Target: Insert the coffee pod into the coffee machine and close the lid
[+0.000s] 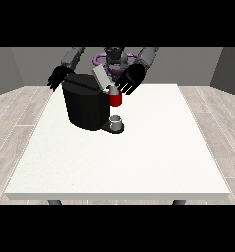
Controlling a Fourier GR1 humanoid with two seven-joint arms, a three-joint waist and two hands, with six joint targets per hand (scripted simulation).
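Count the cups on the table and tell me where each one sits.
1. A small grey cup stands on the base of the black coffee machine, below its red part. Others may be hidden behind the machine.

Big white desk (138,162) takes up most of the view, sitting on dark legs (53,202) you can just spot poking out at 7 and 5 o'clock. Under it there's a pale wood-plank floor (20,110) all around, and grey walls (11,66) at 10 and 2 o'clock.
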